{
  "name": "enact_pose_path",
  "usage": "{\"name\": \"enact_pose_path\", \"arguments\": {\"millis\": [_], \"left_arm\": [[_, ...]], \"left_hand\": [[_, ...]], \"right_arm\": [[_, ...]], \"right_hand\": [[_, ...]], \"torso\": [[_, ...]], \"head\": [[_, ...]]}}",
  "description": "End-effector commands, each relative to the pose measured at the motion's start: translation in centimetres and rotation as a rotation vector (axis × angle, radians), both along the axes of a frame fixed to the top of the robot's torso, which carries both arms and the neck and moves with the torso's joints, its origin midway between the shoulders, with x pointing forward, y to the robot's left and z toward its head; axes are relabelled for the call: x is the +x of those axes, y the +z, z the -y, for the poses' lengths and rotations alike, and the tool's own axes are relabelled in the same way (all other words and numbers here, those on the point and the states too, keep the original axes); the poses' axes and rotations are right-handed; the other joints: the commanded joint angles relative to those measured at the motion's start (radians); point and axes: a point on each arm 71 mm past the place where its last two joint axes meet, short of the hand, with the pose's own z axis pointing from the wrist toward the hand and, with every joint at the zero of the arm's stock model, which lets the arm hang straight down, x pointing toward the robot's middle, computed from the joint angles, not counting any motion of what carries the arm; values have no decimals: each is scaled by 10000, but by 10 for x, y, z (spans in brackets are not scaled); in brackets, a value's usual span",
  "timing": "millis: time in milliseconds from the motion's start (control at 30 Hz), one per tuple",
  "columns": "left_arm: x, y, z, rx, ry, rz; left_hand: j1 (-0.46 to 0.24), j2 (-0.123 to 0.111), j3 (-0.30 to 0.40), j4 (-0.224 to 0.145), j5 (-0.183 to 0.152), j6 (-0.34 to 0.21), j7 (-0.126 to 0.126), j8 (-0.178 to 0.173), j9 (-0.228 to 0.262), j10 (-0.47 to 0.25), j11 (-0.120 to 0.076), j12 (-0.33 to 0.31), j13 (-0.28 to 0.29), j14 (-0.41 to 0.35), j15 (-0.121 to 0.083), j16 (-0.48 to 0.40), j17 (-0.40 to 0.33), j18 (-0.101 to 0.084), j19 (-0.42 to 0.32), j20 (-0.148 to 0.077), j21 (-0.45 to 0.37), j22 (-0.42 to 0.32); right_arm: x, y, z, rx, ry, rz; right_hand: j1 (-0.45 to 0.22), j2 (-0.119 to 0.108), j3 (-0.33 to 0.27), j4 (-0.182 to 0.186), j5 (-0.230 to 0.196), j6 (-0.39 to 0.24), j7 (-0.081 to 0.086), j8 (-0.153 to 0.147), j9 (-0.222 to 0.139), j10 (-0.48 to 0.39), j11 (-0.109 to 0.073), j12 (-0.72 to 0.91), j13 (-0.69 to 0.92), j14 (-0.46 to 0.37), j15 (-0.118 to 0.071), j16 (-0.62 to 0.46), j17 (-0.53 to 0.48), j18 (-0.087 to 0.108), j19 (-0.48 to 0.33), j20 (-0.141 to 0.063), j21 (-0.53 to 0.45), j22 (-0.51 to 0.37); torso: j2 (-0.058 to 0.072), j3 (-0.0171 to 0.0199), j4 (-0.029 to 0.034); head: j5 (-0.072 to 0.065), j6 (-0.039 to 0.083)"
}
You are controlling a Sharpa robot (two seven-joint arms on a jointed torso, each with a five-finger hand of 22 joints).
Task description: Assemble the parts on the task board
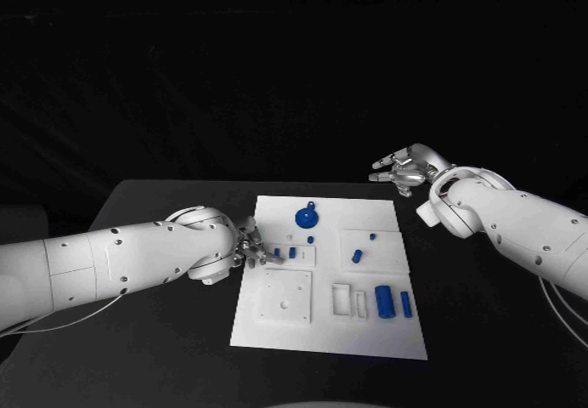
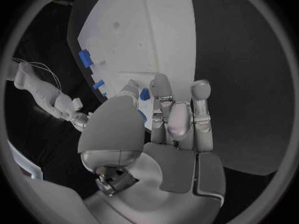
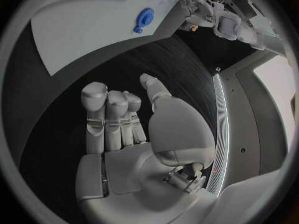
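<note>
Left hand point(image 1: 249, 247) at task board point(image 1: 329, 340) edge, grip unclear; right hand point(image 1: 409, 167) spread, empty, well apart.

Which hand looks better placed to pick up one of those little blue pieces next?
The left hand: its fingers sit at the task board's edge beside small blue parts. The right hand hangs off the board.

**Board and parts on my table**

The white task board point(image 1: 285, 327) lies flat before me. A round blue part point(image 1: 305, 218) sits near its far edge, small blue pieces point(image 1: 291, 252) at its middle, and two blue cylinders point(image 1: 383, 301) lie at its near right.
</note>
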Motion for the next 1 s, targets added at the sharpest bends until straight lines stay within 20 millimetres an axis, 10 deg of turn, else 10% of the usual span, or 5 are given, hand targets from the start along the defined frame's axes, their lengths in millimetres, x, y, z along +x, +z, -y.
{"name": "enact_pose_path", "arguments": {"millis": [33,200,467,733,1000], "left_arm": [[-2,1,0,-67,-118,12],[-10,1,-4,-425,-216,-220],[-19,25,-6,-2325,-1019,580],[-10,73,4,-3957,-2672,4016],[2,91,27,-4107,-3959,5683]], "left_hand": [[36,-113,-70,1,-33,-120,32,-37,-52,504,31,-81,-26,-55,6,-111,-56,-192,-14,-69,-117,271],[468,167,-89,-720,392,-1022,303,153,-1719,455,166,-816,-131,-417,-8,-872,-1165,-456,-301,-309,-1003,87],[2348,1368,-30,-2744,2906,-2293,999,-73,-5287,-1182,626,-3309,-1222,-2124,408,-2726,-3161,-545,-1171,-12,-2465,-574],[2912,1589,688,-3403,1119,-2058,1232,-117,-8331,-1432,1094,-5634,-2205,-2158,832,-5157,-4732,-232,-1238,491,-4085,-1908],[3163,1610,835,-3753,1050,-2336,1369,-117,-9347,-2078,1351,-5773,-2237,-2105,936,-5450,-4849,-120,-1120,531,-4279,-1894]], "right_arm": [[-1,-1,-1,-70,125,-49],[-1,-2,0,-76,115,-72],[-1,-4,3,-97,48,-76],[0,-4,5,-76,-11,22],[0,-3,7,336,-123,158]], "right_hand": [[-79,-27,23,-10,50,44,21,-28,-13,-16,-25,2,-12,-15,-16,-57,-7,108,239,25,-36,870],[-79,-27,23,-10,50,44,21,-28,-13,-16,-25,2,-12,-15,-16,-57,-7,108,239,25,-36,870],[-70,-12,12,-14,50,53,19,-25,-9,-22,-27,-9,-21,-22,-16,-76,-22,108,240,25,-44,871],[-94,-28,115,-54,27,151,-3,-25,-7,-197,-50,-617,-518,-141,-18,-355,-228,143,136,27,-653,740],[-81,-35,649,-264,-34,134,30,-27,-30,-605,-37,-3518,-3557,-1044,90,-2471,-2194,175,-733,147,-4997,-1005]], "torso": [[-1,1,-1],[-2,0,8],[-7,-6,10],[9,0,-16],[12,-10,-30]], "head": [[-9,14],[-41,33],[-127,65],[-139,137],[-150,186]]}}
